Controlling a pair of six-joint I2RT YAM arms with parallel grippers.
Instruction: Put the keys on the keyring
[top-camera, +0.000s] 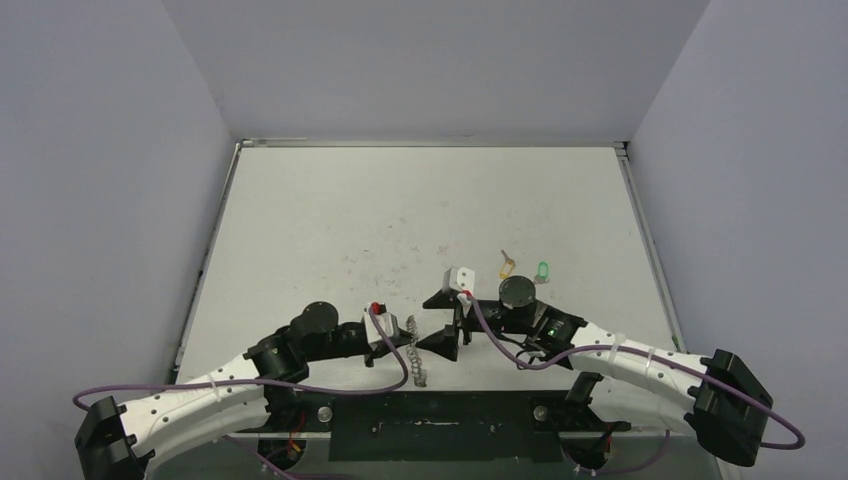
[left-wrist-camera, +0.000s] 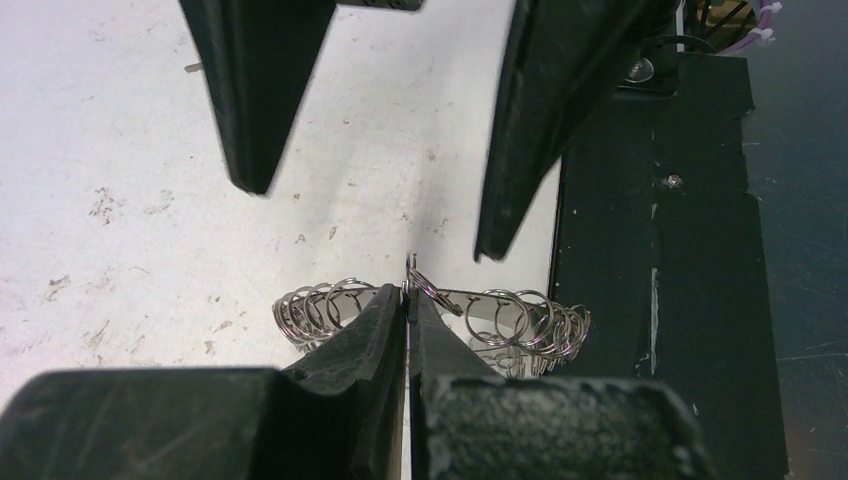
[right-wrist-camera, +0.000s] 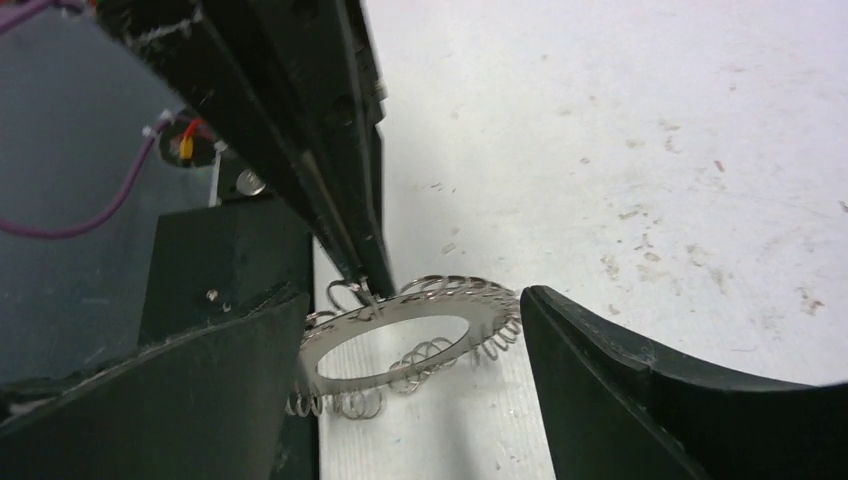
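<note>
Just beyond the black base plate (top-camera: 430, 432) at the near edge of the table (top-camera: 400, 210), the keyring (top-camera: 418, 360) is pinched at its rim by the left gripper (top-camera: 408, 338), whose jaws are closed tight on the metal, wire loops fanned out to both sides; the right gripper (top-camera: 425, 322) is set facing it with jaws spread wide, both fingers short of the ring, nothing being held. Farther out and to the right, the yellow-orange key (top-camera: 506, 266) and the green key (top-camera: 543, 271) are seen lying near each other on the table, well apart from the ring.
</note>
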